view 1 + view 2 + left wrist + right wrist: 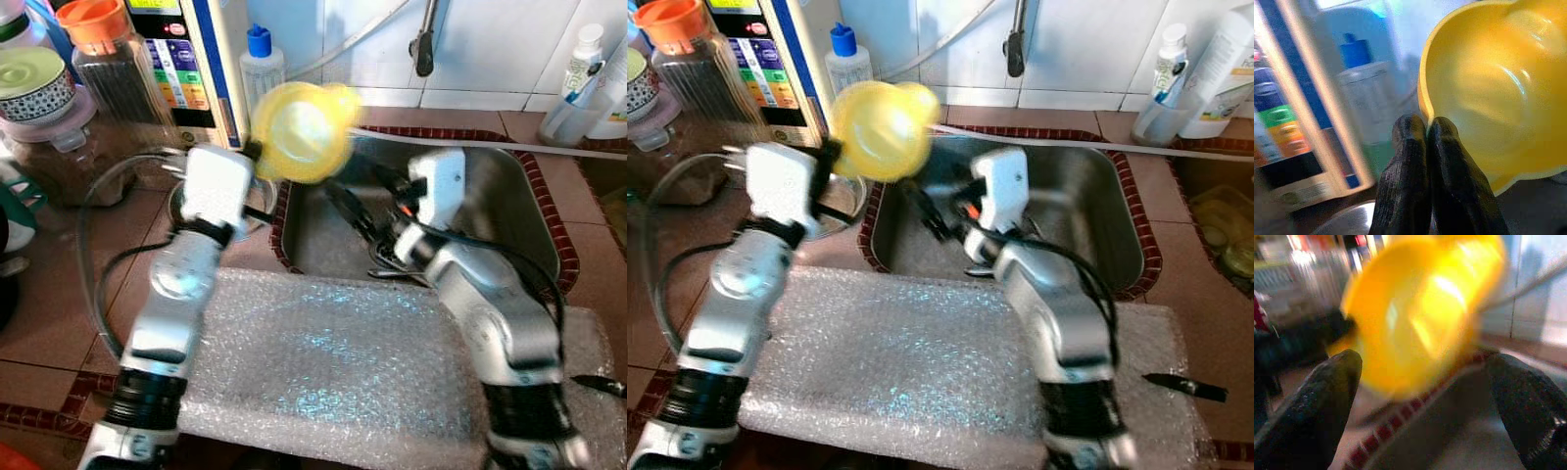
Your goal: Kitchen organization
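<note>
Left eye view: The left gripper [257,162] holds a yellow plastic bowl [302,130] by its rim, raised above the far-left corner of the steel sink [509,211]; the bowl is blurred. The right gripper [348,211] reaches over the sink basin, below and just right of the bowl. A sheet of bubble wrap [323,362] covers the counter in front of the sink.

Right eye view: The same bowl hangs between the two arms, in front of a blue-capped bottle [844,57] that stands against the tiled wall. An orange-lidded jar [694,59] stands at the far left, white bottles [1200,73] stand behind the sink's right side, and a black pen-like object [1185,387] lies on the bubble wrap's right edge.

Left wrist view: The two black fingers [1410,171] are pressed together, pinching the bowl's rim; the bowl's hollow faces the camera.

Right wrist view: The right gripper's fingers [1312,406] are spread wide and hold nothing; the blurred bowl hangs between and beyond them, above the sink's red-tiled edge [1396,431].
</note>
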You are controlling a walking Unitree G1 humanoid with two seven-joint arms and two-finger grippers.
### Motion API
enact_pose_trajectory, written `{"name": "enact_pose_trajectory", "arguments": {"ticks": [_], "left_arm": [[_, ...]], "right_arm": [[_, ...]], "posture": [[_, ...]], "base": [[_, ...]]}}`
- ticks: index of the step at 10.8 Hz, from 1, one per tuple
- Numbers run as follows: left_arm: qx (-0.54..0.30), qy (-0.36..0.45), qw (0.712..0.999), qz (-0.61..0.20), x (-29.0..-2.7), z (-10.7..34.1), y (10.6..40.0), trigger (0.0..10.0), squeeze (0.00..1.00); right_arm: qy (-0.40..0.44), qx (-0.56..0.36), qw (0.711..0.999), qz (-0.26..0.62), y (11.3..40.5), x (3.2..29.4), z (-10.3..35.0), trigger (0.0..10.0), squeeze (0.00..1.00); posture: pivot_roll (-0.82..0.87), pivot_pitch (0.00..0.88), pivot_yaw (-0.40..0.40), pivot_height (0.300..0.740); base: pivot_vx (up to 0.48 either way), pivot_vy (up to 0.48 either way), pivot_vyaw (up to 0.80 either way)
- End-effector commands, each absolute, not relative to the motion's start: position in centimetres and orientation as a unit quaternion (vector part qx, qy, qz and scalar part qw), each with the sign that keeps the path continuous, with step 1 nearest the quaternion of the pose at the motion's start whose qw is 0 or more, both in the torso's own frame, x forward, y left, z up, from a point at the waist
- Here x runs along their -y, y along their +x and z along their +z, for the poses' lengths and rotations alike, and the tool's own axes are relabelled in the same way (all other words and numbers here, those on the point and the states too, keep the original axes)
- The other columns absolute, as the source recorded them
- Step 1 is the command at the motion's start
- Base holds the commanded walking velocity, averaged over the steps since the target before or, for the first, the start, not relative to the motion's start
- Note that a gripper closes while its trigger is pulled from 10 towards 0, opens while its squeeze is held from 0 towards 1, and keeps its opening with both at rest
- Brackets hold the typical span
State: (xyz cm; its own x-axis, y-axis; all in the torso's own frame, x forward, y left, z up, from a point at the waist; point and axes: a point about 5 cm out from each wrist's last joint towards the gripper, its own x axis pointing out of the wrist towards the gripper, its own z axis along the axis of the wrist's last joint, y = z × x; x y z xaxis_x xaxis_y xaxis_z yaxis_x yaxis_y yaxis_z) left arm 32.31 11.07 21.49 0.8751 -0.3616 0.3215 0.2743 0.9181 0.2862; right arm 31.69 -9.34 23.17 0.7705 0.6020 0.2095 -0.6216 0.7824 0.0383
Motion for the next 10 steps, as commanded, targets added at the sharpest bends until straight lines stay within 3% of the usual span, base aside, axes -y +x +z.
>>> {"name": "enact_pose_trajectory", "arguments": {"ticks": [1,4,5,6,10], "left_arm": [[0.197,0.123,0.957,-0.173,-10.9,21.7,32.0,0.0,0.00],[0.211,0.109,0.949,-0.206,-9.5,21.9,31.1,0.0,0.00],[0.213,0.106,0.950,-0.204,-9.5,21.9,31.0,0.0,0.00],[0.216,0.104,0.949,-0.204,-9.6,21.9,31.0,0.0,0.00],[0.198,0.123,0.956,-0.180,-10.1,21.5,31.6,0.4,0.00]], "right_arm": [[0.053,0.096,0.939,0.325,31.8,9.3,23.3,10.0,0.00],[0.057,0.121,0.947,0.293,33.4,8.7,24.5,10.0,0.00],[0.060,0.121,0.952,0.274,33.8,9.0,24.6,3.7,0.00],[0.065,0.119,0.954,0.267,34.0,9.1,24.6,0.0,0.00],[0.071,0.125,0.957,0.252,34.3,9.1,24.9,0.0,0.00]], "posture": [[-0.13,0.153,0.065,0.740],[-0.12,0.154,0.059,0.740],[-0.12,0.154,0.059,0.740],[-0.12,0.154,0.059,0.740],[-0.12,0.156,0.061,0.740]], "base": [[0.000,0.000,0.00],[0.000,0.000,0.00],[0.000,0.000,0.00],[0.000,0.000,0.00],[0.000,0.000,0.00]]}}
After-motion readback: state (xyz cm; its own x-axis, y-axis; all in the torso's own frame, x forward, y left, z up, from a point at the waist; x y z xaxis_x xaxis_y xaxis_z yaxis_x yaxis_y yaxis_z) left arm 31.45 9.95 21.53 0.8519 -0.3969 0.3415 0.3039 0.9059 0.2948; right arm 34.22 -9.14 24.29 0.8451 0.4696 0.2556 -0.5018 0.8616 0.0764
